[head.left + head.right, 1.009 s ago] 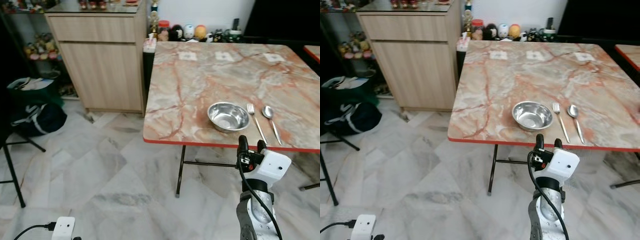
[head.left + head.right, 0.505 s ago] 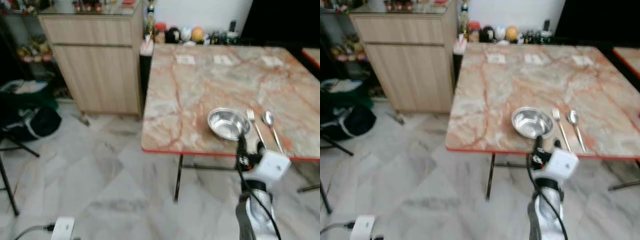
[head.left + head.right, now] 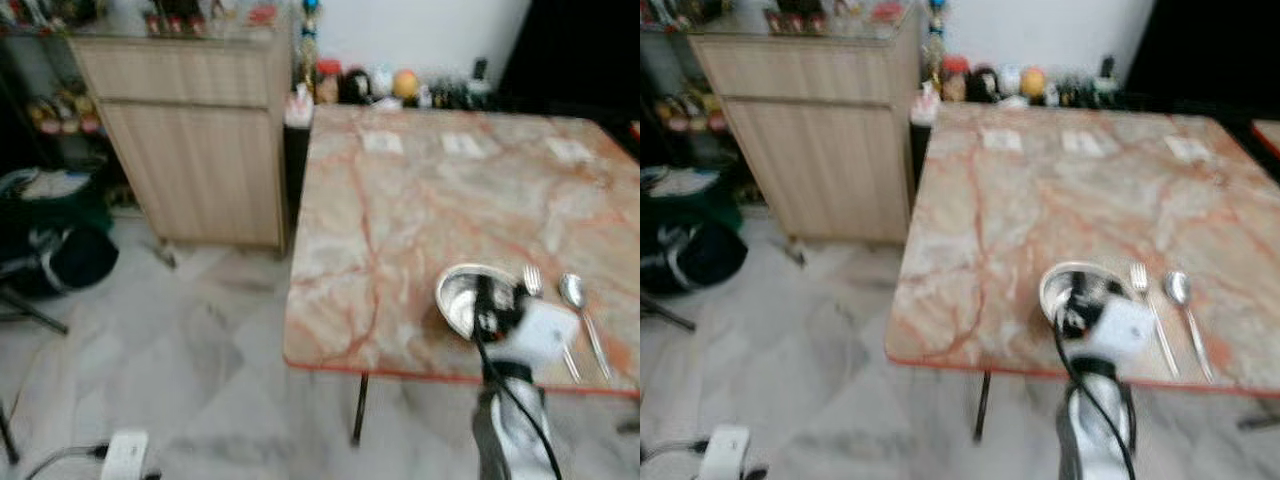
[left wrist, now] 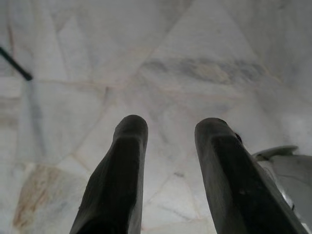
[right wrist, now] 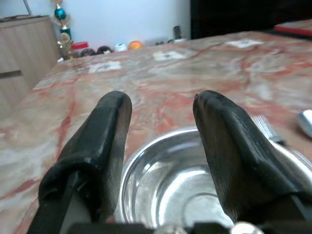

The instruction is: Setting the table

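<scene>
A marble-patterned table with a red edge takes up the right and centre of the head views, which are blurred. Along its far edge stand small jars and figurines, and three pale cards lie on the top beyond the middle. A wooden cabinet stands at upper left, just beside the table's far corner, with a dark bag on the marbled floor at left. Low on the right, a steel bowl sits near the table's front edge, with a fork just beside it and a spoon beside the fork. The right gripper hangs over the bowl's near rim, fingers parted with nothing between them, and its white wrist covers part of the bowl. The left gripper points at the floor, fingers apart and empty. Compared with a second ago, the table edge sits lower in frame, and the right gripper, then short of the table's red edge, now overlaps the bowl.
</scene>
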Tool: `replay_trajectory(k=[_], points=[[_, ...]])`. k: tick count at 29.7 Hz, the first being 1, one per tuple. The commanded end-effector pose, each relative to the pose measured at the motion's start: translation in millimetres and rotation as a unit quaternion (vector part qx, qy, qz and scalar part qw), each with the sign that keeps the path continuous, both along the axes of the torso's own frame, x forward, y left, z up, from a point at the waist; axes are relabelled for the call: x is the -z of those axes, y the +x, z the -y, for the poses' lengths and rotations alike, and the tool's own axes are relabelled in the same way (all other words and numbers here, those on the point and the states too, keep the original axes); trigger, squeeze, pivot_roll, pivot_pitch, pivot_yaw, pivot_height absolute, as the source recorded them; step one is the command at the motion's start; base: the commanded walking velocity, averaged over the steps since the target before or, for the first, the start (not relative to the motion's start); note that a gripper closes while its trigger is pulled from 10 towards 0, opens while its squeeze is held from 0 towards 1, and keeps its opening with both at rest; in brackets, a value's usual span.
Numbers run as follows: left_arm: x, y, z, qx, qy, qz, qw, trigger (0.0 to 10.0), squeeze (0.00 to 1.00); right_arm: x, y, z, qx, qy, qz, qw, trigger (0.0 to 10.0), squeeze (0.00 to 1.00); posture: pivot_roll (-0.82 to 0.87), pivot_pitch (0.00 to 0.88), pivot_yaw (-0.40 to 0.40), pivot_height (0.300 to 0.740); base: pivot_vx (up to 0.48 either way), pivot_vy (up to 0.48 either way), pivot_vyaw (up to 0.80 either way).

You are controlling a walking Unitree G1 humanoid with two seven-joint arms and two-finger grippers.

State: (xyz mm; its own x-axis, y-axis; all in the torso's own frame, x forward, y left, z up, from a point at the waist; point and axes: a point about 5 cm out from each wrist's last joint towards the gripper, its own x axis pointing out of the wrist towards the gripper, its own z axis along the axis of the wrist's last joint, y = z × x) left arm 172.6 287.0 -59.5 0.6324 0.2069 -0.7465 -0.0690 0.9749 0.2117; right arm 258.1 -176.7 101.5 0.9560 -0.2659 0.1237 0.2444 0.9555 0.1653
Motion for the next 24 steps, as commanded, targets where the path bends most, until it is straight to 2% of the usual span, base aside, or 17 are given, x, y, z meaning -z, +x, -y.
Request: replay_trajectory(k=[1,9,16,22,24], points=[[2.8,-3.7,2.1,0.009,0.001,-0.010,1.000,10.0,0.00,-0.3,-2.0,8.0,0.018,-0.002,0.001,1.000,10.0,0.00,0.07,0.030,-0.001,0.740,0.000,0.000,0.00],[3.2,-4.1,2.8,0.004,-0.001,-0.009,1.000,10.0,0.00,-0.2,-2.3,9.4,0.019,-0.003,0.000,1.000,10.0,0.00,0.07,0.029,-0.006,0.740,0.000,-0.451,0.00],[3.4,-4.1,2.8,-0.001,-0.002,-0.008,1.000,10.0,0.00,-2.0,-1.3,9.6,0.020,-0.005,0.003,1.000,10.0,0.00,0.07,0.028,-0.007,0.740,0.000,0.000,0.00],[3.2,-3.9,3.0,0.001,0.000,-0.007,1.000,10.0,0.00,-4.4,-0.5,15.2,0.027,-0.009,0.006,1.000,10.0,0.00,0.07,0.026,-0.007,0.740,0.000,0.000,0.00],[3.3,-3.8,3.1,0.001,0.000,-0.008,1.000,10.0,0.00,-3.6,1.4,20.0,0.034,-0.020,-0.008,0.999,10.0,0.00,0.07,0.026,-0.007,0.740,0.000,0.000,0.00]])
